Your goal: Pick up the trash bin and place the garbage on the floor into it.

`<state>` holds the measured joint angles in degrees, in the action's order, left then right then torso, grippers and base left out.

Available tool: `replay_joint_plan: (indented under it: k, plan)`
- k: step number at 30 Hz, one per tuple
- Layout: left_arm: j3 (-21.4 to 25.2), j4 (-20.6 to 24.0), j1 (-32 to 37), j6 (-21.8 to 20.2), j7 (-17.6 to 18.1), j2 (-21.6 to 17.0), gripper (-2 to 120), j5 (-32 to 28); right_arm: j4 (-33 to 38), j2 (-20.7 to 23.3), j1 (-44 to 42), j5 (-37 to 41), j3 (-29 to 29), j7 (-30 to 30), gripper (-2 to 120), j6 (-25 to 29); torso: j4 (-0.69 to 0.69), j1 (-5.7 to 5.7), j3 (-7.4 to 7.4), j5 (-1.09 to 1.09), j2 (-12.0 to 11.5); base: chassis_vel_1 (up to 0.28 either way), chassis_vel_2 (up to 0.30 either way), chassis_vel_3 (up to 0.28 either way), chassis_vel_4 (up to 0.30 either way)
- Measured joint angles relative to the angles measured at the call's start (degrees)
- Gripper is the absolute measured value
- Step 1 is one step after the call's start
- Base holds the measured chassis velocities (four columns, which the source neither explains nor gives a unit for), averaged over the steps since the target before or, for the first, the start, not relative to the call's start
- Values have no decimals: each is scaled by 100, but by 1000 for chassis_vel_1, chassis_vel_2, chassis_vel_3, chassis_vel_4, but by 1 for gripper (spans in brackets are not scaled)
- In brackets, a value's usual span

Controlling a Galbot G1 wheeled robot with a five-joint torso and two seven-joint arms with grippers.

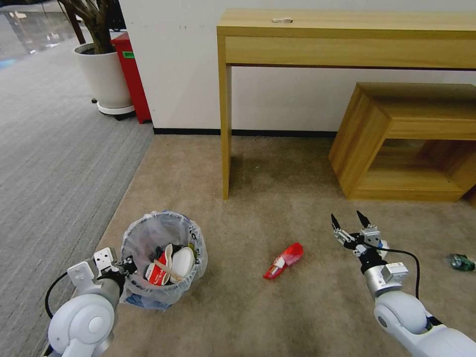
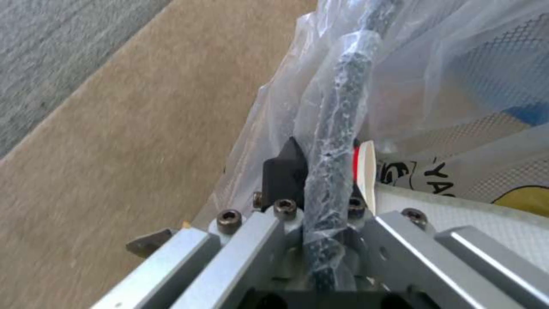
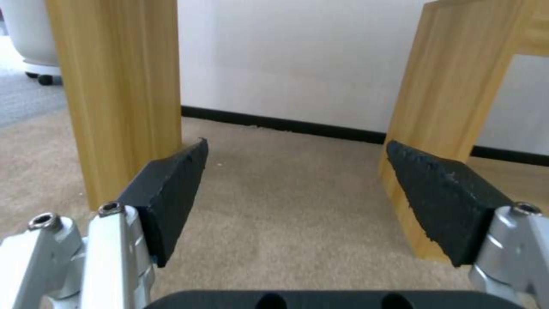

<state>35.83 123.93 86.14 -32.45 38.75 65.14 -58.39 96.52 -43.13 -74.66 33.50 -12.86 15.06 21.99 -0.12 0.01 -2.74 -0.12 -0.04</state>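
left wrist view: crinkled trash bin [image 2: 332, 128] rim clamped.

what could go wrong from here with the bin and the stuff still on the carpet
The left gripper pinches the trash bin only by its rim and thin bag, so the bag may tear or the bin tip. The right gripper is open above bare floor, to the side of the red crushed cup; a flat cup may slip.

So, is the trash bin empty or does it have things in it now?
It has things in it. The trash bin stands upright on the floor, holding a red cup and white pieces inside the bag.
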Motion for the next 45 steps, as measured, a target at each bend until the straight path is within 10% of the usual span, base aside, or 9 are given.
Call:
replay_joint_plan:
  k: [20, 45]
  plan:
    - [-9, -43, -19, 9, -5, 58, 0, 27, -111, -23, 27, -38, 123, -87, 94, 130, -1, 0, 0, 1, 0, -130, 131, 133, -128]
    - [-26, -167, 3, 45, -39, 116, 0, 144, 816, 1183, -840, 731, -339, -1437, 100, -1055, -1, 0, 1, 0, 0, -2, 3, 1, -2]
